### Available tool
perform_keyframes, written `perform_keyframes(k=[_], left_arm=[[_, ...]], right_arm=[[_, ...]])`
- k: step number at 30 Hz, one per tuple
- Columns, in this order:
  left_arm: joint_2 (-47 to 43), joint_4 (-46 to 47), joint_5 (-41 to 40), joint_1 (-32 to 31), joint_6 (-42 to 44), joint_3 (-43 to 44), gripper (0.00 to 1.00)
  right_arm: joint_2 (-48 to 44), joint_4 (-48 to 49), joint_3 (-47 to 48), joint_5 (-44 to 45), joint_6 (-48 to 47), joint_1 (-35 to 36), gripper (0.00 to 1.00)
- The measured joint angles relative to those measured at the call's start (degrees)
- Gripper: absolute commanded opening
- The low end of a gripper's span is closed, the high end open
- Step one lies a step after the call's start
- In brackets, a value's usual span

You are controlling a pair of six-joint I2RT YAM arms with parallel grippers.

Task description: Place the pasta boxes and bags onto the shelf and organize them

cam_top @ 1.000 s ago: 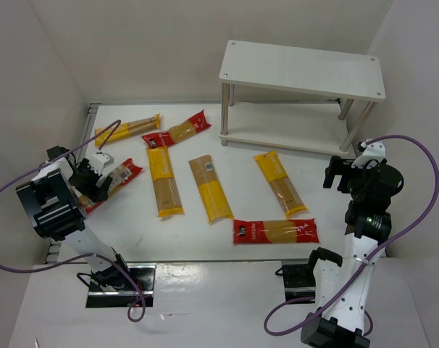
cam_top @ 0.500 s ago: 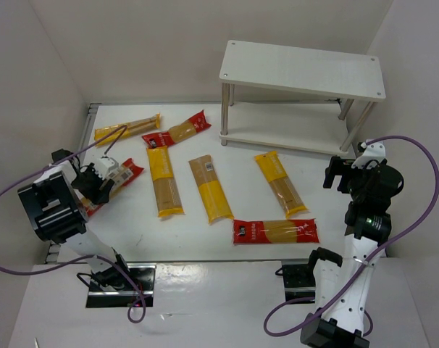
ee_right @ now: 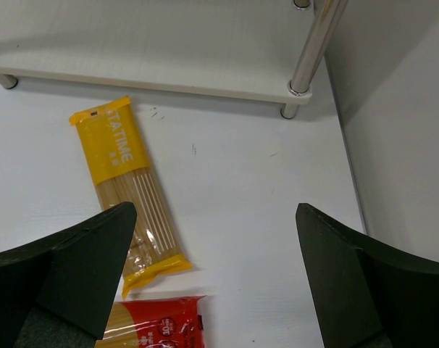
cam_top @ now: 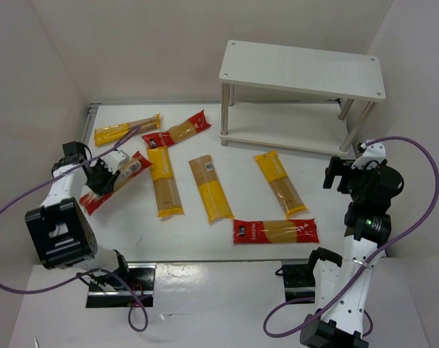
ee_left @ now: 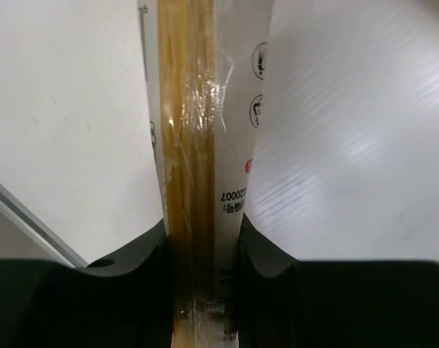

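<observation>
My left gripper (cam_top: 105,174) is shut on a red spaghetti packet (cam_top: 130,170) at the table's left side. In the left wrist view that packet (ee_left: 201,130) runs up between the fingers (ee_left: 143,268), its clear window showing pasta. Several more packets lie flat: yellow (cam_top: 125,129), red (cam_top: 177,129), yellow (cam_top: 164,181), yellow (cam_top: 209,187), yellow (cam_top: 279,183) and red (cam_top: 275,230). The shelf (cam_top: 303,69) stands at the back right with both boards bare. My right gripper (cam_top: 335,174) hangs open near the shelf's right legs, above a yellow packet (ee_right: 125,188) and a red packet's end (ee_right: 158,322).
White walls close in on the left, back and right. The shelf's lower board (ee_right: 154,43) and a silver leg (ee_right: 314,43) are just ahead of the right gripper. A purple cable (cam_top: 415,156) loops off each arm.
The left gripper has shut on the red packet and moved a little away from the bases. The packet has shifted slightly with it. The right arm has not moved.
</observation>
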Motion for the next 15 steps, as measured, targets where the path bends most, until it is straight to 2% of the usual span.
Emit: perform_keyframes(k=[7, 15], left_arm=[[-15.96, -3.39, 4.94, -12.02, -9.20, 2.60, 0.00], [-18.51, -6.69, 8.37, -21.20, -19.08, 6.16, 0.00]], right_arm=[[-0.48, -0.02, 0.00, -0.96, -0.46, 0.00, 0.99], [-0.85, -0.44, 0.00, -3.15, -1.68, 0.00, 0.99]])
